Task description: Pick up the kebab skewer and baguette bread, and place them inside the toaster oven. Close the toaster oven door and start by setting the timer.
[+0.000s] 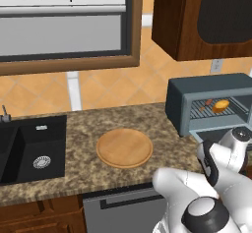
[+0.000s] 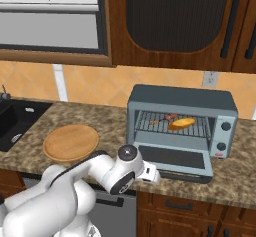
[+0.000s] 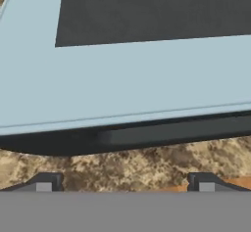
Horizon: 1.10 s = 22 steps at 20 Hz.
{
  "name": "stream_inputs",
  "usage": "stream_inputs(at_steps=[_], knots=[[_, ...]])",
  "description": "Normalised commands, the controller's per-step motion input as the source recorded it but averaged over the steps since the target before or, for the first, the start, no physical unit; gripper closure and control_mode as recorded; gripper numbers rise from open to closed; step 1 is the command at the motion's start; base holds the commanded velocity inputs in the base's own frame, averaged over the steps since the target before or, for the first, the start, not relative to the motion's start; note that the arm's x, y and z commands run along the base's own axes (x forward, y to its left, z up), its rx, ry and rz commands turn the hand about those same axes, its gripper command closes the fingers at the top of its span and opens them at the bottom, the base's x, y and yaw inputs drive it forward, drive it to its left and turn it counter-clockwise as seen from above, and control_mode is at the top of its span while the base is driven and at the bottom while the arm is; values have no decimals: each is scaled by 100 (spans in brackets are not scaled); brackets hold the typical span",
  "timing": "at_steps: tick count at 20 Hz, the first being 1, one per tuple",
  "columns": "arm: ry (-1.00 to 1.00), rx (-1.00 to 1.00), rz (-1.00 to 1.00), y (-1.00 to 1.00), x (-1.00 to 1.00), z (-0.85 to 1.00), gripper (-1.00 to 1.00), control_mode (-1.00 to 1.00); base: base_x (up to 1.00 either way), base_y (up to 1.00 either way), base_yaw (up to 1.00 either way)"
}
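- Since the kebab skewer [image 2: 165, 117] and the baguette bread [image 2: 181, 123] already sit on the wire rack [image 2: 150, 122] inside the toaster oven [image 2: 181, 98], loading looks done, so closing is the step in hand
- toaster oven door [image 2: 172, 159] hangs dropped open over the tabletop [image 2: 232, 176], its bar handle [image 3: 147, 135] right in front of the gripper [image 3: 125, 183]
- gripper is spread wide, holding nothing, just short of that handle
- next move, I'd guess: get under the door's edge, swing it up shut, then go for the timer knob [image 2: 225, 126]
- wooden plate [image 2: 71, 142] sits bare
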Motion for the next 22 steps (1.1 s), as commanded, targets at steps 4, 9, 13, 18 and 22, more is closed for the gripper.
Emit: stream_inputs(at_steps=[4,9,13,18,22], knots=[[0,0,0,1,10,-5,-100,-100,0,0,0],[-3,0,0,2,18,0,-100,-100,0,0,0],[-11,0,0,11,23,0,-100,-100,0,0,0],[-19,0,0,5,20,11,-100,-100,0,0,0],[-22,0,0,5,40,29,-100,-100,0,0,0]])
